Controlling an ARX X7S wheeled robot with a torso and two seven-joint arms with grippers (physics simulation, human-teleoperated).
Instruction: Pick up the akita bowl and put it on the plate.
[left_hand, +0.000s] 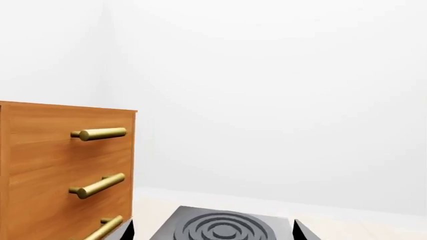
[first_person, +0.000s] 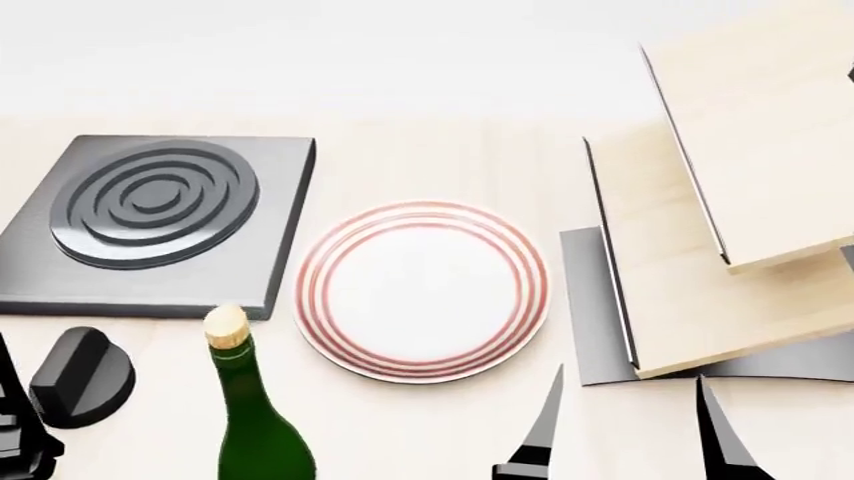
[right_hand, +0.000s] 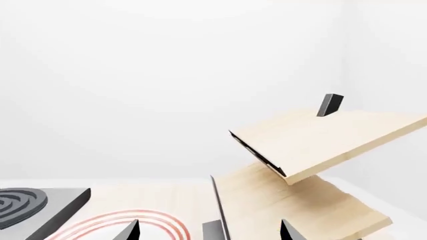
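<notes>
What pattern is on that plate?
The plate is plain white with thin concentric red rings around its rim. The head view shows it best.

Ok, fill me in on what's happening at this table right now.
Nothing is being handled yet. The right gripper hangs open and empty near the table's front edge, just short of the plate, which lies bare beside the stove burner. The akita bowl does not show in any view, so the pickup has not begun. Of the left arm, only dark parts show at the head view's lower left, and its wrist view shows the fingertips apart with nothing between them. A green bottle stands in front of the plate.
</notes>
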